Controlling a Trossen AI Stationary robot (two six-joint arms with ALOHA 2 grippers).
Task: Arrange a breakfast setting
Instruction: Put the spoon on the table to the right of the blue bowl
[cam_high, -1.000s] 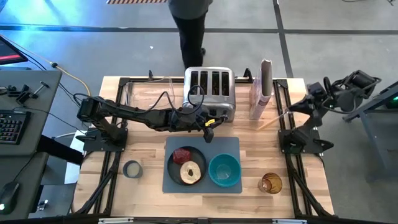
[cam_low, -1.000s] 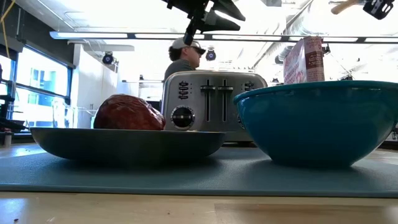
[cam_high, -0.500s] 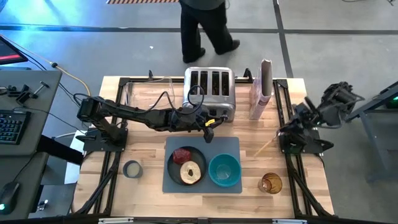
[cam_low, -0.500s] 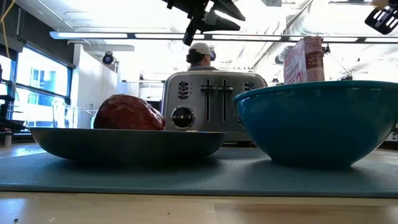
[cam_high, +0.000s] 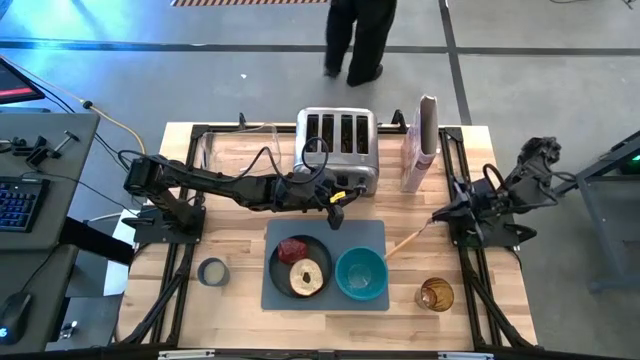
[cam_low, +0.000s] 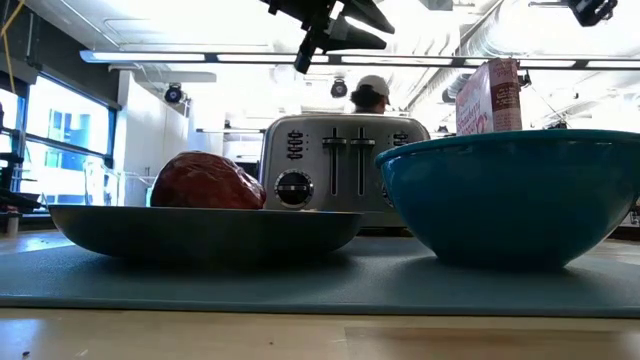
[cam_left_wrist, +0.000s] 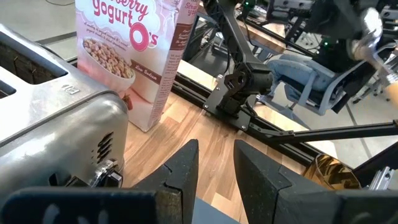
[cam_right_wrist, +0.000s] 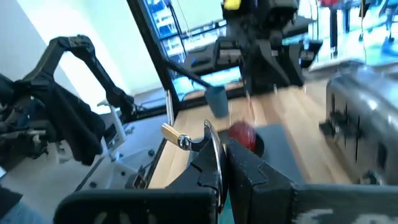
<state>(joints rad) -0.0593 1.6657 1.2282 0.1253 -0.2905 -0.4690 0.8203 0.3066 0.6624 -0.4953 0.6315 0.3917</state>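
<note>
High view: one mat (cam_high: 372, 233) on the tabletop (cam_high: 240, 250), carrying one plate (cam_high: 276, 263) and one bowl (cam_high: 361, 273). On the plate, one red lump (cam_high: 293, 248) and one bagel ring (cam_high: 307, 277), side by side. One toaster (cam_high: 338, 148) with four slots behind the mat; one cereal box (cam_high: 421, 143) just beside it. One amber cup (cam_high: 435, 294) right of the mat, one grey cup (cam_high: 212, 271) left of it. Right gripper (cam_high: 441, 216) near the table's right rail, jaws closed on one spoon (cam_high: 404, 242); the wooden handle slants toward the bowl, its end over the mat's right edge. Left gripper (cam_high: 336, 214) hovers between toaster and mat. One person stands beyond the table.

Low view: plate (cam_low: 200, 228), lump (cam_low: 207, 181), bowl (cam_low: 505, 195), toaster (cam_low: 340, 165) and box (cam_low: 490, 95) show; the bagel ring and spoon do not. Whether the bowl holds anything cannot be told from here.

Left wrist view: left gripper (cam_left_wrist: 216, 163), jaws narrowly apart, holding nothing. The box (cam_left_wrist: 134, 56) reads "Yogurt O's", a word above cut off. Cup (cam_left_wrist: 336, 175) shows at the edge.

Right wrist view: right gripper (cam_right_wrist: 221, 148), jaws pinched on the spoon's metal end (cam_right_wrist: 180, 138). Lump (cam_right_wrist: 242, 133) and toaster (cam_right_wrist: 363, 118) are blurred beyond.
</note>
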